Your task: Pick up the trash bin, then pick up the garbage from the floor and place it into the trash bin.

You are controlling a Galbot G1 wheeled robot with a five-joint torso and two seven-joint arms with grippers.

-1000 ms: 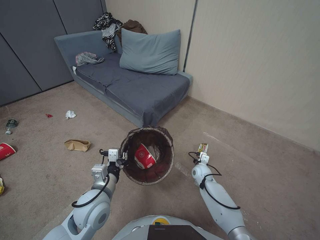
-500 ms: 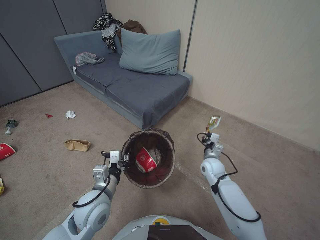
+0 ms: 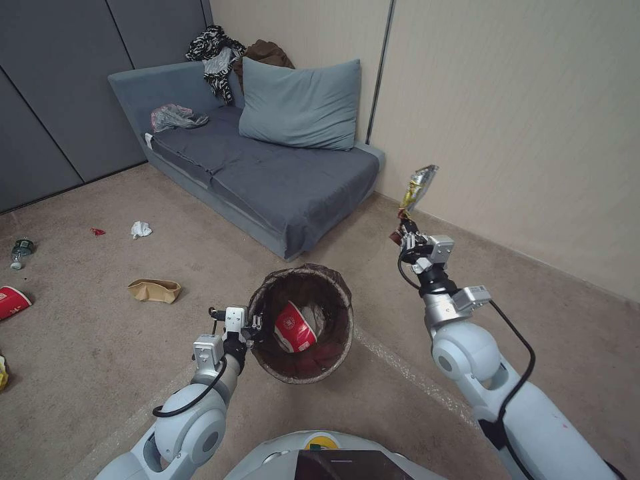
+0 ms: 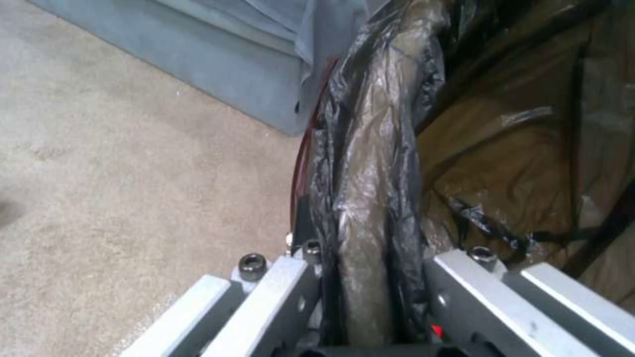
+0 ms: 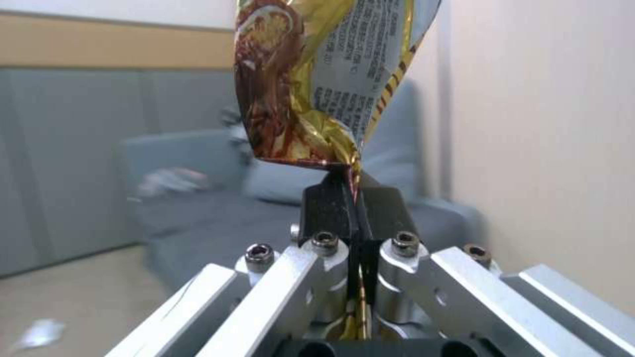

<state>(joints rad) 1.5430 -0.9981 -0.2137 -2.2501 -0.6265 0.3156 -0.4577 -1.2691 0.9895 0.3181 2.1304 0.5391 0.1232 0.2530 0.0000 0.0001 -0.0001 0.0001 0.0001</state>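
The trash bin (image 3: 327, 347) hangs off the floor, its dark liner folded over the rim (image 4: 370, 163). My left gripper (image 3: 255, 328) is shut on that rim at the bin's left side. A red-and-white paper cup (image 3: 293, 327) lies inside. My right gripper (image 3: 402, 230) is raised to the right of the bin, shut on a yellow snack wrapper (image 3: 417, 187) that stands up from its pads (image 5: 331, 203); the wrapper (image 5: 317, 74) is crumpled. More garbage lies on the floor at left: a brown paper bag (image 3: 155, 290), a tissue wad (image 3: 141, 229), a red scrap (image 3: 98, 232), a bottle (image 3: 20, 252), another cup (image 3: 12, 301).
A grey-blue sofa (image 3: 267, 173) with a pillow (image 3: 300, 103) and clothes stands just behind the bin. A beige wall (image 3: 520, 133) runs along the right, dark panels (image 3: 53, 100) on the left. Open carpet lies in front and to the left.
My right arm has lifted the yellow wrapper from floor level up to above the bin's height. The bin has drifted slightly right with the left gripper.
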